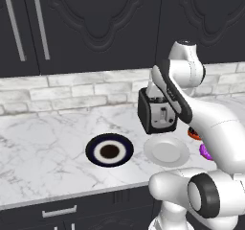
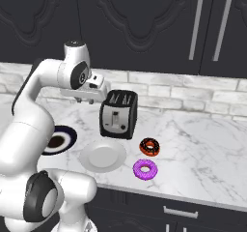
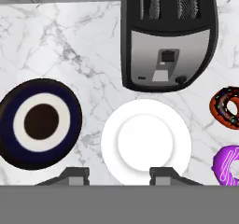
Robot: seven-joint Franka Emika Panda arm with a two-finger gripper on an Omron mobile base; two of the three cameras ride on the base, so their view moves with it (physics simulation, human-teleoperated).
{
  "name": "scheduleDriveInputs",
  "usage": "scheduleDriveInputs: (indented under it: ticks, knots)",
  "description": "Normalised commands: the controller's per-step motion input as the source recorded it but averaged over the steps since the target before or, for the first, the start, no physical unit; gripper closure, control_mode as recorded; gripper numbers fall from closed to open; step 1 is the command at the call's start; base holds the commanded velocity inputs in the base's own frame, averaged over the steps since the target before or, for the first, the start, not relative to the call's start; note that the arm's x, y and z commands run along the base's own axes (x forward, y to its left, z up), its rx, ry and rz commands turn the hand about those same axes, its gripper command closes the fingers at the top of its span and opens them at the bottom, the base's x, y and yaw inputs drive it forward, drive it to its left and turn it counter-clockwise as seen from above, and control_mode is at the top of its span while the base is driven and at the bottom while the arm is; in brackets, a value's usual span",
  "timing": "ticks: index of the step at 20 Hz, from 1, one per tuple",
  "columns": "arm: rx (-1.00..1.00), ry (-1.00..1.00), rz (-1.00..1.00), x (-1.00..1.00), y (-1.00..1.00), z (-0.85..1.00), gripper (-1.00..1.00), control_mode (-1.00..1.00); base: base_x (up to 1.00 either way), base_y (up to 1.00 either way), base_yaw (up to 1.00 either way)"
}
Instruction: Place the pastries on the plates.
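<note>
Nearest us, our gripper (image 3: 116, 174) hung with fingers apart, empty. Both ring donuts, purple-iced (image 2: 145, 169) and chocolate-topped (image 2: 150, 146), lay right of the bare white plate (image 2: 102, 156) and navy plate (image 1: 109, 150); nothing was placed.

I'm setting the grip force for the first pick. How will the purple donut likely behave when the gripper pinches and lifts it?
The purple donut lies flat on the counter, so it probably won't roll. It looks small beside the white plate, so likely light. Its iced top looks smooth, perhaps slippery; pinching the ring's sides seems safer. The gripper has its fingers spread apart.
</note>
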Motion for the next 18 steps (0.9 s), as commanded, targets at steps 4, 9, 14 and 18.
scheduleDriveInputs:
  ticks: [4, 9, 14, 18]
  knots:
    - [-0.01, 0.0, 0.0, 0.0, 0.0, -0.09, -1.0, -1.0, 0.0, 0.0, 0.0]
    - [-0.02, 0.01, -0.05, 0.0, -0.34, -0.2, -1.0, -1.0, 0.0, 0.0, 0.0]
    - [0.0, 0.06, -0.08, 0.0, -0.5, -0.35, -1.0, -1.0, 0.0, 0.0, 0.0]
    - [0.0, 0.02, -0.11, 0.0, -0.65, -0.27, -1.0, -1.0, 0.0, 0.0, 0.0]
